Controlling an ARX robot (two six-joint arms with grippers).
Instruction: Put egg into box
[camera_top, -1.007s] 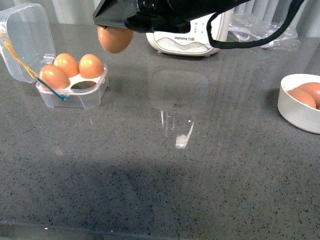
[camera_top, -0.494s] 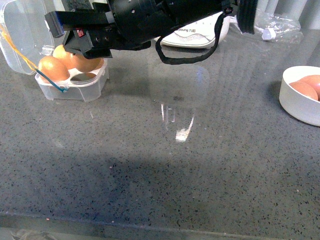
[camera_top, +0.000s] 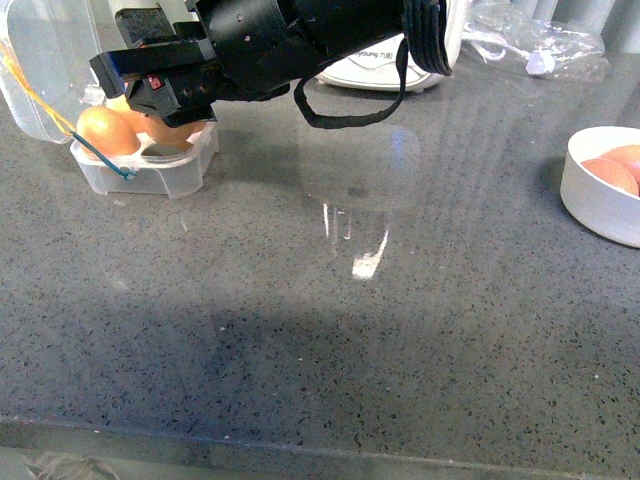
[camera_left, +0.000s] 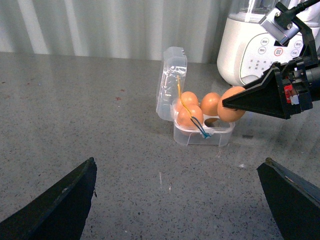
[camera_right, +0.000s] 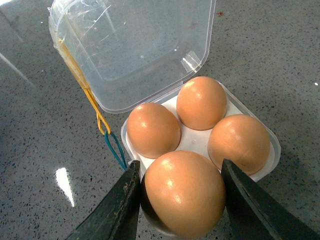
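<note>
The box (camera_top: 150, 172), a clear four-cup case with its lid (camera_right: 140, 45) swung open, stands at the far left of the table. Three eggs sit in its cups. My right gripper (camera_right: 181, 166) is shut on the egg (camera_right: 185, 192) and holds it just over the fourth cup, close to the other eggs. In the front view the right gripper (camera_top: 160, 85) covers only the upper right part of the box. The left wrist view shows the held egg (camera_left: 234, 102) at the box's (camera_left: 202, 136) edge. My left gripper (camera_left: 179, 162) is open and empty above bare table, short of the box.
A round white bowl (camera_top: 590, 205) with more eggs stands at the right edge. A large white appliance (camera_top: 380, 70) stands behind the box, with a clear plastic bag (camera_top: 530, 40) to its right. Yellow and blue cords (camera_right: 102, 127) hang from the lid.
My right gripper has carried the egg left and down, from beside the box to just over its open cup. The box and its three eggs have not moved.
</note>
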